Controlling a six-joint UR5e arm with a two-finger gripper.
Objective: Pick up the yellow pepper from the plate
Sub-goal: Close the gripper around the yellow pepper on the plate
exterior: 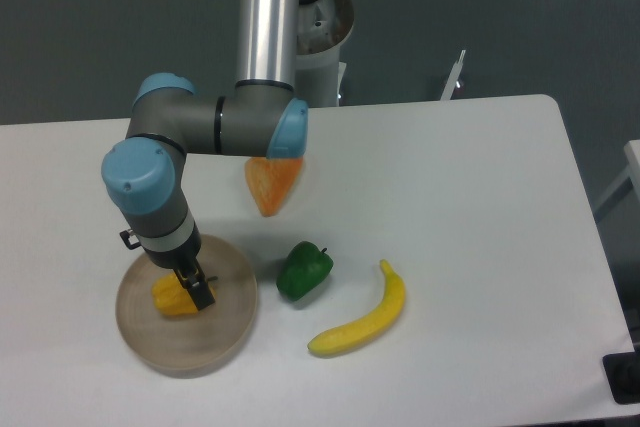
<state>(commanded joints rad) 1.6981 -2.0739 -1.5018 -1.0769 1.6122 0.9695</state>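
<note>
The yellow pepper [172, 299] sits on the beige plate [215, 337] at the table's front left. My gripper [190, 292] is above the plate, its dark fingers [199, 292] above the pepper. One finger shows in front of the pepper; the other is also above it. I cannot tell whether the fingers press on the pepper. The pepper rests on the plate surface.
A green pepper [304, 270] lies just right of the plate. A yellow banana [362, 314] lies further right. An orange carrot-like piece [271, 184] lies behind them, partly under my arm's elbow joint [260, 127]. The robot base [320, 32] stands at the back edge.
</note>
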